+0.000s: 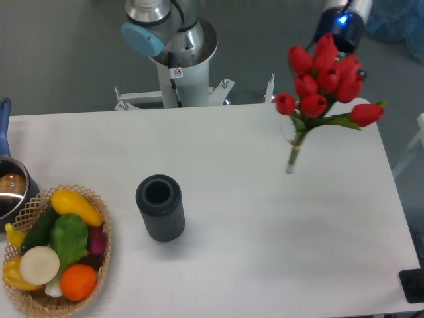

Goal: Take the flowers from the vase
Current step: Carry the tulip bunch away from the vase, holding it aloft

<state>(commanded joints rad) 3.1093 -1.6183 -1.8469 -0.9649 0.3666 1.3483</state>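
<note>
The flowers, a bunch of red tulips with green leaves and a thin bundled stem, hang in the air above the table's far right. They are well clear of the vase, and the stem end points down-left. The gripper reaches in from the top right behind the blossoms. Its blue-lit wrist shows, but its fingers are hidden by the flower heads and appear shut on the bunch. The dark ribbed vase stands upright at centre-left, and its round mouth has nothing in it.
A wicker basket of toy vegetables and fruit sits at the front left. A metal pot with a blue handle is at the left edge. The robot base stands behind the white table. A dark object is at the front right corner.
</note>
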